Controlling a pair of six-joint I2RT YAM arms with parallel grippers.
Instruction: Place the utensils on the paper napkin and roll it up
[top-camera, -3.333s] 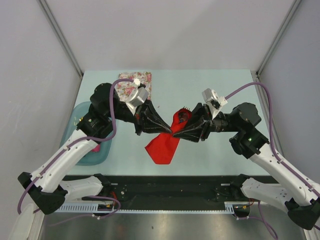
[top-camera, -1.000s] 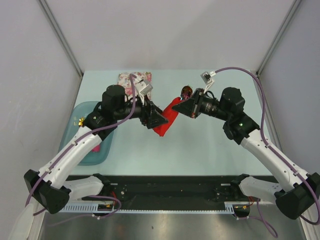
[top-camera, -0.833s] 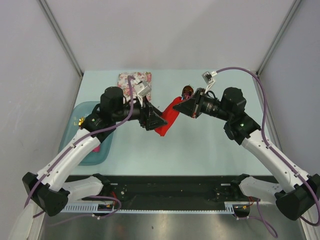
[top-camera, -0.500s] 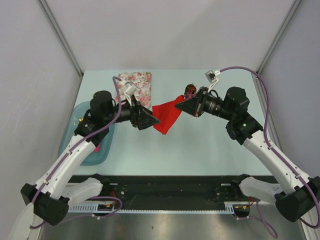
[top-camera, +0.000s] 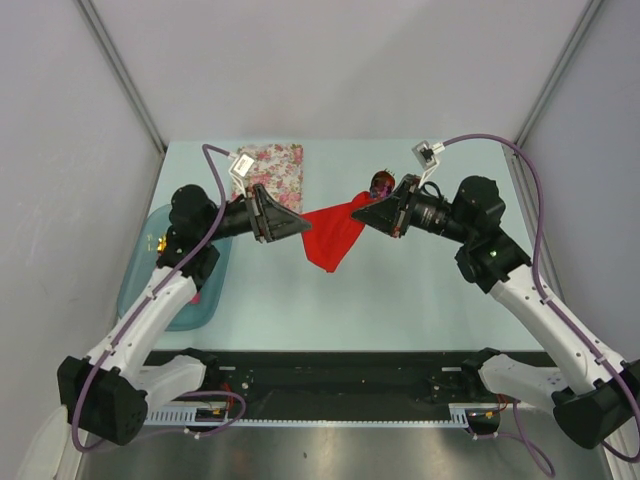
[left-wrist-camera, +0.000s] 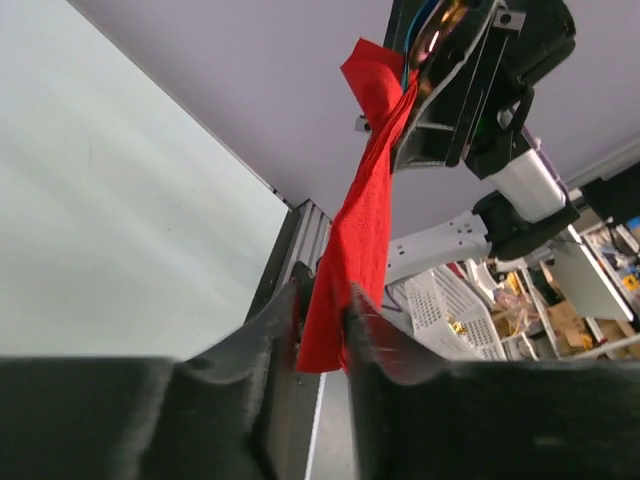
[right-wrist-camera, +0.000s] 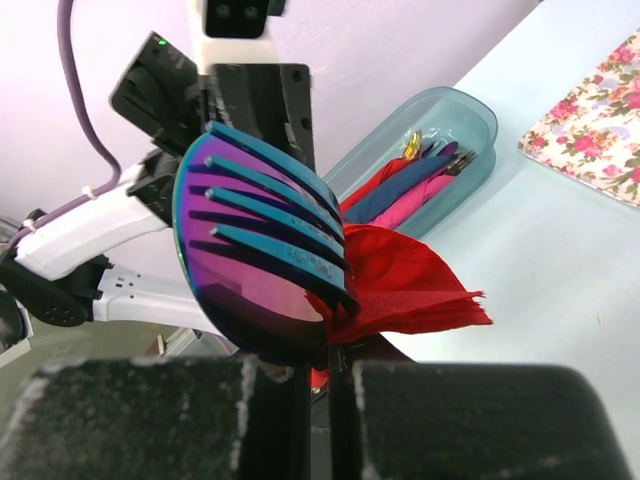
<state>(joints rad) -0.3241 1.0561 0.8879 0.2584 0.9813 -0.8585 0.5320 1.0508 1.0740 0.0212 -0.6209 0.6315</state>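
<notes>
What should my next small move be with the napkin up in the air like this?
Probably lower both hands together until the red napkin lies on the table: it hangs stretched between the left hand and right hand, which also pinches the blue fork.

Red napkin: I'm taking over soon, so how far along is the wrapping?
Done: the fork is gathered with the red napkin. In hand: right claw pinches both, left claw grips the napkin's other end, midair. Remaining: a tidy roll; spoon visible behind the fork.
</notes>
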